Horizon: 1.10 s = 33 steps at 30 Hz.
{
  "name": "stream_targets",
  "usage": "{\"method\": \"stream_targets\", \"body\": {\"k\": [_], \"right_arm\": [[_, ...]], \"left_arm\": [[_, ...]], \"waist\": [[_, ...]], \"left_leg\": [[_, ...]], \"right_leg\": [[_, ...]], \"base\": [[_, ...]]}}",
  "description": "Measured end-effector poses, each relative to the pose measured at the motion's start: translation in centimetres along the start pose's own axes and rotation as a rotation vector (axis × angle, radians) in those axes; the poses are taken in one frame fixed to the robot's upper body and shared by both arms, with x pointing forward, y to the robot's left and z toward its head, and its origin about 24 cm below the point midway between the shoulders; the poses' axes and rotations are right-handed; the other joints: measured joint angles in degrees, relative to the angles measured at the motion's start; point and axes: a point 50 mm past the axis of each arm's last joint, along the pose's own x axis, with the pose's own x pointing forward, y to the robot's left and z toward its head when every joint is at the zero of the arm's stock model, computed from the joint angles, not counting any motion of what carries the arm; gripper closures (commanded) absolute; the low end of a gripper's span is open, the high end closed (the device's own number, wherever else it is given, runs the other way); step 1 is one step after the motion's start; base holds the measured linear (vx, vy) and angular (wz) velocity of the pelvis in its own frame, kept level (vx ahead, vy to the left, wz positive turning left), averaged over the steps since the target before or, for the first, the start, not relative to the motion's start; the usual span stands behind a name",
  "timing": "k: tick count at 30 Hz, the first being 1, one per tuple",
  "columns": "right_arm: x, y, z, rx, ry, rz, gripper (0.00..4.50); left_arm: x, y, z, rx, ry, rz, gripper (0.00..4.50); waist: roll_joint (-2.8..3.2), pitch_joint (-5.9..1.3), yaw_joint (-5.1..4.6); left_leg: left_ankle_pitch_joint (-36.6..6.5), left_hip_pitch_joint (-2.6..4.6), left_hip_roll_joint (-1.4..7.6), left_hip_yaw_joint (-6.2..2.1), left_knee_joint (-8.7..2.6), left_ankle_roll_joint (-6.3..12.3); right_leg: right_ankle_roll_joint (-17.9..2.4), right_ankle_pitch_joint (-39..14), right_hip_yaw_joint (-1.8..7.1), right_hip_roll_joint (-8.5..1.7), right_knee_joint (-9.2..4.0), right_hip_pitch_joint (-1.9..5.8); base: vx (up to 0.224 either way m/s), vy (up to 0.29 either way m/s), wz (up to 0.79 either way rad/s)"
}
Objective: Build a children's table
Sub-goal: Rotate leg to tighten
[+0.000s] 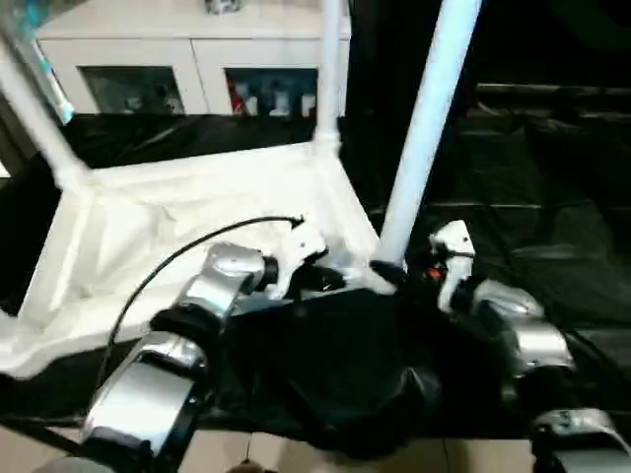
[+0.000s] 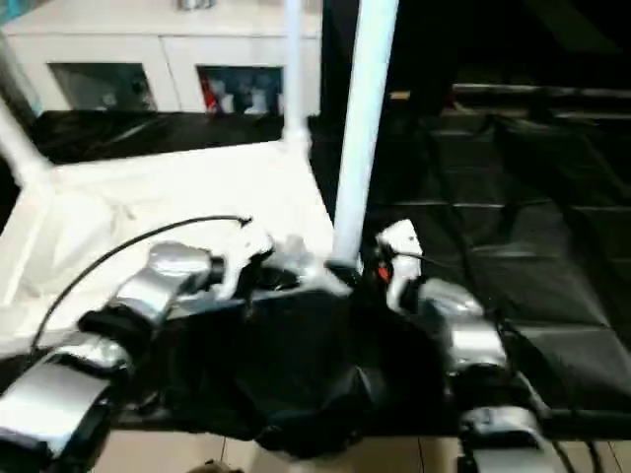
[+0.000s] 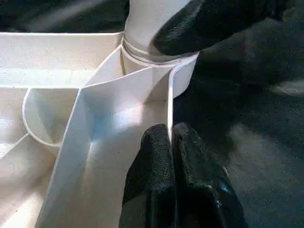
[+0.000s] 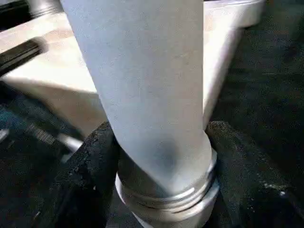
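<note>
Our right gripper clamps a leg at the upturned tabletop's near corner socket; left gripper pinches the rim. Two legs stand seated; a fourth isn't visible.

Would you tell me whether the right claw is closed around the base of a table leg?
Yes: in the right wrist view, the right claw has a black finger on each side of the leg, just above its ringed base.

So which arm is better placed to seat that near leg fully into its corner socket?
The right. Its fingers already clamp the leg just above the corner socket, while the left gripper pinches the tabletop rim, steadying it.
</note>
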Motion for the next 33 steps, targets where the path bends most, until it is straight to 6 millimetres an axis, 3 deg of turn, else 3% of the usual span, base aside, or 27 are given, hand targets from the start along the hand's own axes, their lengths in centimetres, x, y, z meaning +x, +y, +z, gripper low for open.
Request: {"method": "stream_targets", "body": {"k": [4, 8, 9, 11, 17, 24, 28, 33], "right_arm": [[1.7, 0.2, 0.4, 0.056, -0.027, -0.173, 1.93], [2.6, 0.4, 0.8, 0.057, -0.035, -0.237, 1.93], [2.6, 0.4, 0.8, 0.049, -0.045, -0.232, 1.37], [2.5, 0.4, 0.8, 0.045, -0.050, -0.225, 1.23], [0.5, -0.6, 0.7, -0.042, -0.010, -0.044, 1.10], [0.4, -0.6, 0.7, -0.054, -0.005, -0.014, 1.10], [-2.9, -1.4, 0.8, -0.115, 0.101, 0.267, 1.10], [-2.9, -0.5, 0.7, -0.116, 0.123, 0.398, 1.10]], "left_arm": [[1.2, 0.0, 0.7, -0.010, 0.002, 0.087, 4.50], [1.7, 0.1, 1.1, -0.023, 0.002, 0.127, 4.50], [1.7, 0.1, 1.0, -0.025, 0.002, 0.127, 4.50], [1.7, 0.1, 1.0, -0.027, 0.000, 0.124, 4.50], [1.1, 0.1, 0.9, -0.011, -0.003, 0.046, 4.50], [0.9, 0.2, 0.8, -0.009, 0.000, 0.031, 4.50], [-1.2, -0.2, -0.3, 0.024, -0.014, -0.140, 4.50], [-2.3, -0.4, -0.7, 0.049, 0.004, -0.239, 4.50]], "waist": [[0.01, 0.00, -0.46], [0.02, 0.00, -1.06], [0.03, -0.01, -1.09], [0.05, 0.00, -1.12], [0.03, 0.01, -0.77], [0.03, 0.01, -0.61], [-0.08, 0.06, 0.26], [-0.07, 0.06, 0.72]], "left_leg": [[0.00, -0.03, -0.02, 0.00, -0.03, -0.01], [-0.01, -0.08, -0.02, 0.00, -0.13, -0.02], [-0.02, -0.09, -0.02, 0.00, -0.15, -0.02], [-0.02, -0.12, -0.03, 0.00, -0.15, -0.01], [-0.06, -0.27, -0.02, 0.00, -0.13, 0.09], [-0.06, -0.27, 0.00, 0.00, -0.13, 0.09], [0.01, -0.35, 0.05, 0.00, -0.16, 0.46], [0.02, -0.40, 0.02, 0.01, -0.07, 0.45]], "right_leg": [[-0.07, 0.06, 0.02, 0.00, 0.00, -0.03], [-0.18, 0.11, 0.01, 0.01, -0.02, -0.08], [-0.16, 0.10, 0.01, 0.01, -0.03, -0.08], [-0.16, 0.10, 0.01, 0.01, -0.04, -0.09], [-0.16, 0.10, -0.03, 0.01, -0.12, -0.14], [-0.17, 0.10, -0.04, 0.02, -0.10, -0.19], [-0.12, -0.03, -0.07, 0.04, -0.17, -0.20], [-0.13, -0.01, -0.09, -0.01, -0.09, -0.25]], "base": [[0.000, 0.000, 0.00], [0.000, 0.000, 0.00], [0.000, 0.000, 0.00], [0.000, 0.000, 0.00], [0.000, 0.000, 0.00], [0.000, 0.000, 0.00], [0.000, 0.000, 0.00], [0.000, 0.000, 0.00]]}}
